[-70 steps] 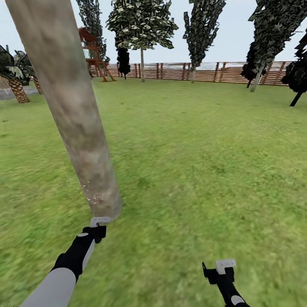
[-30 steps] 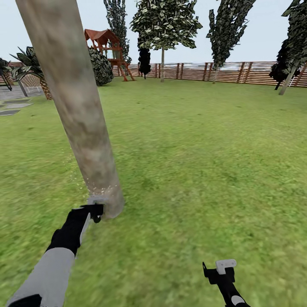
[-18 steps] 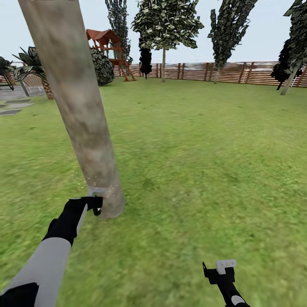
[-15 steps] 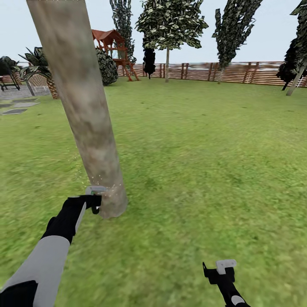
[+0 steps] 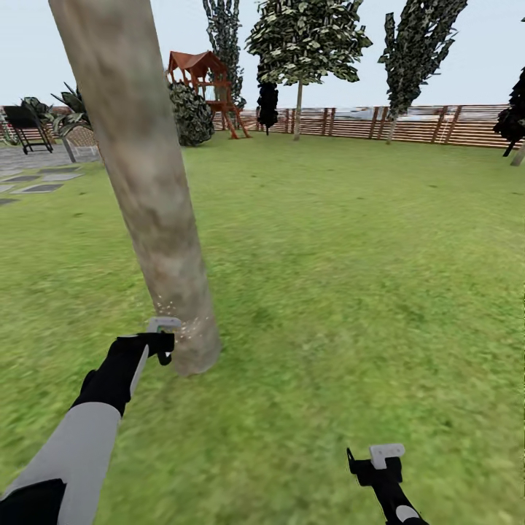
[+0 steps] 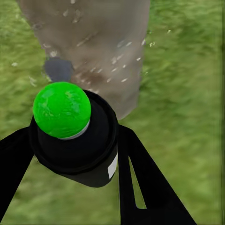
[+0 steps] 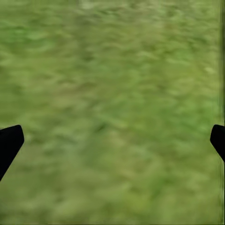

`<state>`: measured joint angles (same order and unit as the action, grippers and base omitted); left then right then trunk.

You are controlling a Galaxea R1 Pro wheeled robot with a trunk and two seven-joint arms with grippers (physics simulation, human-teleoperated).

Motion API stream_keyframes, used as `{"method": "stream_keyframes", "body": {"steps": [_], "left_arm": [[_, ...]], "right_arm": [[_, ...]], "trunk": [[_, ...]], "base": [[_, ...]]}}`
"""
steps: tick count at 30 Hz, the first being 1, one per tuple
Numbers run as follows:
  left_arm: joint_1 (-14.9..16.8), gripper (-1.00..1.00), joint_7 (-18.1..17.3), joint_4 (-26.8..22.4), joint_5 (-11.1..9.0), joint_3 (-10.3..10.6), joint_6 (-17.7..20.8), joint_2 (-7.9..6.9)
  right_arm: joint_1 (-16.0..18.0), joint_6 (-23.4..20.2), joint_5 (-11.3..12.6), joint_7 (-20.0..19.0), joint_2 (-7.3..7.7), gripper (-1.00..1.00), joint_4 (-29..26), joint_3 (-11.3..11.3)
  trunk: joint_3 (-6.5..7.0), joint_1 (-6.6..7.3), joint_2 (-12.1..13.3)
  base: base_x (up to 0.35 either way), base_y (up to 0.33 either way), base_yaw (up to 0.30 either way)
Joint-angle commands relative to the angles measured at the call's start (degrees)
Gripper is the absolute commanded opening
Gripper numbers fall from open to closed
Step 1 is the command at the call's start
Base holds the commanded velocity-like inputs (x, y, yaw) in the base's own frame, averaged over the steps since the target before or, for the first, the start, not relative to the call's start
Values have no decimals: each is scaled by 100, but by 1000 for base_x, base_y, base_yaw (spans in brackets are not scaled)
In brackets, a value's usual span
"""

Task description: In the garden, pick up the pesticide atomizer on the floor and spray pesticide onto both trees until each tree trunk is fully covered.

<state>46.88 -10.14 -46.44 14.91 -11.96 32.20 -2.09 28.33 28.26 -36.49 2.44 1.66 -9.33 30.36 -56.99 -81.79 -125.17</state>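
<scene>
Lawn (image 5: 350, 277) open rightward; atomizer (image 6: 75, 136) near trunk (image 5: 157, 219) base.

bright, even daylight throughout, with no clear sun direction and a pale washed-out sky (image 5: 467, 65); no cast shadow beside the trunk (image 5: 157, 211), only soft darker mottling on its bark; no glare anywhere; lawn (image 5: 350, 292) smeared and blurry up close, sharper toward the fence (image 5: 430, 124); very soft in the right wrist view, grass (image 7: 112, 108) reduced to blotches; blocky compression around the spray specks (image 6: 126, 61)
</scene>
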Motion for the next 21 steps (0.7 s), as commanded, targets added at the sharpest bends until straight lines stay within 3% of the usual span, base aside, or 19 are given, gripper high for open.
{"method": "stream_keyframes", "body": {"steps": [1,14,21], "left_arm": [[2,-100,-51,-12,56,-22,23,-8],[18,-100,-6,-35,50,-20,23,47],[-37,-100,154,-357,72,-21,40,53]], "right_arm": [[5,21,-60,27,1,100,10,31],[5,21,-60,28,1,100,10,31],[5,21,-60,28,1,100,10,31]], "trunk": [[-5,0,-2],[-5,0,-2],[-5,0,-2]], "base": [[50,-263,0],[-20,-273,0],[-49,-274,0]]}}
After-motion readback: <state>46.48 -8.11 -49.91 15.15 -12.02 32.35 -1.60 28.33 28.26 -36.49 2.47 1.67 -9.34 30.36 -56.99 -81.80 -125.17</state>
